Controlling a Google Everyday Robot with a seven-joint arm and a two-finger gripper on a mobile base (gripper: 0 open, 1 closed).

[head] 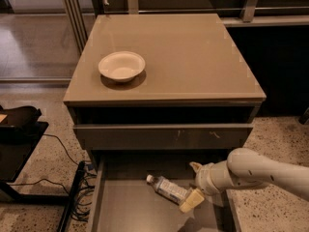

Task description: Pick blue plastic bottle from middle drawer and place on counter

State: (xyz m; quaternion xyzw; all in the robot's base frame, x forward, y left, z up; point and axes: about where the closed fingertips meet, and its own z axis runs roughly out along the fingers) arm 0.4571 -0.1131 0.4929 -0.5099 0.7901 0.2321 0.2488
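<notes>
Jaws on your gripper are apart, with nothing squeezed between them, and the gripper sits low in the right side of the open middle drawer. You find the blue plastic bottle lying flat on the drawer floor, just to the left of the gripper. Its long line runs on a slant: the white cap points left and toward the back of the drawer, and the fat bottom end points right and toward the front, at the gripper. That bottom end is right beside the lower finger, maybe touching it, but you cannot tell for sure. The upper finger is off past the end of the bottle, not around it. So the bottle is not yet between the two fingers. You likely need to slide the gripper left along the bottle, so one finger sits on each long side. The counter is above, with a cream bowl on its left part
</notes>
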